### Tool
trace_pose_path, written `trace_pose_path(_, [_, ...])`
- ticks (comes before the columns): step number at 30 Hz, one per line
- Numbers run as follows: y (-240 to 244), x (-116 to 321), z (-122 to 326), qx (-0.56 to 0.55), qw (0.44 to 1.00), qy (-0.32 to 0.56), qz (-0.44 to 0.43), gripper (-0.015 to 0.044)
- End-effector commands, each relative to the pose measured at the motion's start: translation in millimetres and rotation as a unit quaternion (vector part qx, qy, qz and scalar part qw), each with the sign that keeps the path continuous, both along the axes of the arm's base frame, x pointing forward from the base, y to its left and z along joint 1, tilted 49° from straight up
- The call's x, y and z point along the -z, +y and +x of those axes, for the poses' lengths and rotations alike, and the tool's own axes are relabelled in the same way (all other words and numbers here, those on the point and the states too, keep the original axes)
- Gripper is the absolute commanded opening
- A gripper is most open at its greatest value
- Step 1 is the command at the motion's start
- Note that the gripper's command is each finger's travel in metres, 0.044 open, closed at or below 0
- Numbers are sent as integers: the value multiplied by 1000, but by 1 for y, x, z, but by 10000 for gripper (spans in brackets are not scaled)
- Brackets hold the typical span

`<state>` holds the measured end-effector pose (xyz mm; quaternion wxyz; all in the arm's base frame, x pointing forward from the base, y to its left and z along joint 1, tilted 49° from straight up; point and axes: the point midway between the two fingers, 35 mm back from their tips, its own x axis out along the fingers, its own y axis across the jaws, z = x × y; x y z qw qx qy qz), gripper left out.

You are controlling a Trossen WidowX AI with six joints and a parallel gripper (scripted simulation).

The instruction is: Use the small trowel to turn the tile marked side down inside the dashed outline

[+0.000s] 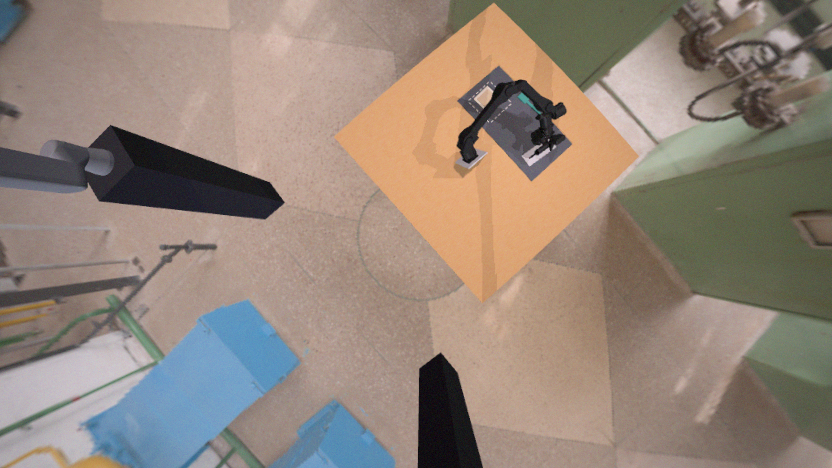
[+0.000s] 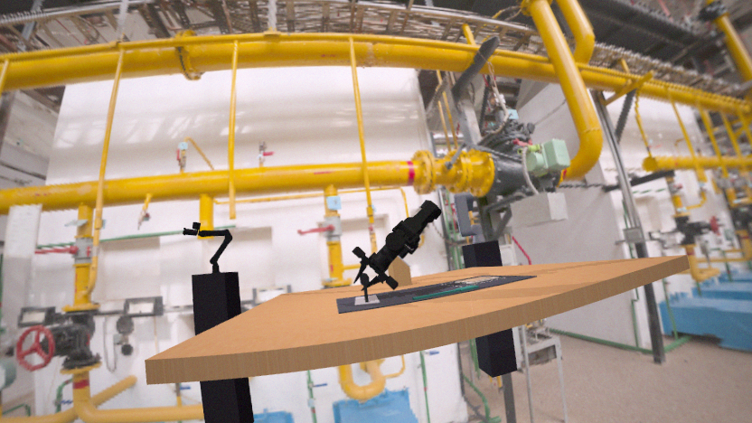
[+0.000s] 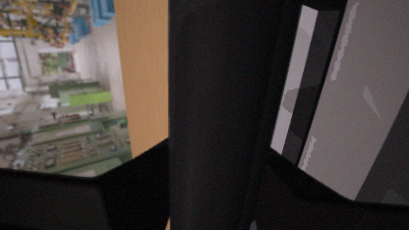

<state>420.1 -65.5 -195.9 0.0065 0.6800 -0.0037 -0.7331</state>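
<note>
The small trowel has a pale flat blade and a black handle. Its blade is at the lower right end of the dark mat, low at the surface; I cannot tell if it touches. My gripper is shut on the trowel's handle, which fills the middle of the wrist view. The cream tile lies at the mat's other end, within the dashed outline. My arm partly covers that area. Which side of the tile is up is not clear.
A teal strip lies on the mat between tile and trowel, partly behind the arm in the overhead view. The arm's base stands beside the mat on the wooden table. Dark posts stand beyond the table.
</note>
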Motion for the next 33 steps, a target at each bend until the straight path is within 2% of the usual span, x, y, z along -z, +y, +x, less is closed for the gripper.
trace_pose_path(1, [-2, 0, 2, 7, 1000, -5, -2, 53])
trace_pose_path(10, [-2, 0, 2, 7, 1000, -5, -2, 289])
trace_pose_path(11, [-2, 0, 2, 7, 1000, -5, -2, 300])
trace_pose_path(20, [-2, -1, 2, 7, 1000, -5, -2, 300])
trace_pose_path(28, [0, -55, 5, 4, 1000, -3, -1, 300])
trace_pose_path(33, [-6, -67, 2, 4, 1000, -3, -1, 300])
